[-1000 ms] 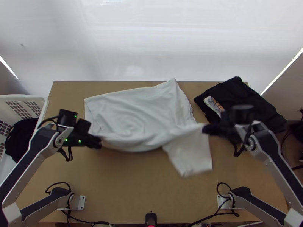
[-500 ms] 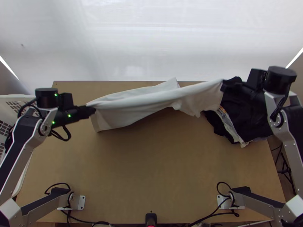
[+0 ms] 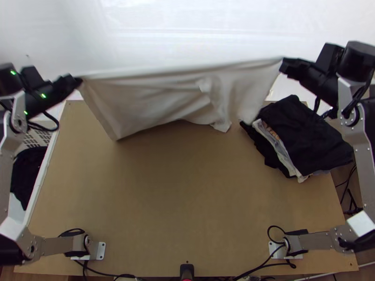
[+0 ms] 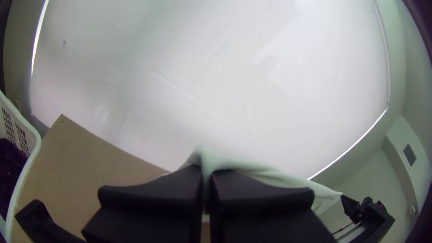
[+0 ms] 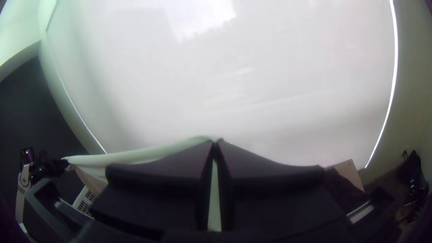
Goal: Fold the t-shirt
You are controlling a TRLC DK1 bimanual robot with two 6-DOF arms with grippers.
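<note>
I hold the white t-shirt (image 3: 164,96) by its upper edge, one end clenched in the left end effector (image 3: 78,82), the other in the right end effector (image 3: 282,65). It hangs over the far part of the table (image 3: 187,196); I cannot tell whether its lower edge touches down.

Caution: the upper edge is taut. Further separation of the arms may pull a corner free. The hanging cloth is rumpled toward the right arm; if I lower it as is, creases or a tucked-under flap are likely. Drifting right may drag the dark clothes pile (image 3: 311,136). Uneven lowering may skew the fold.
</note>
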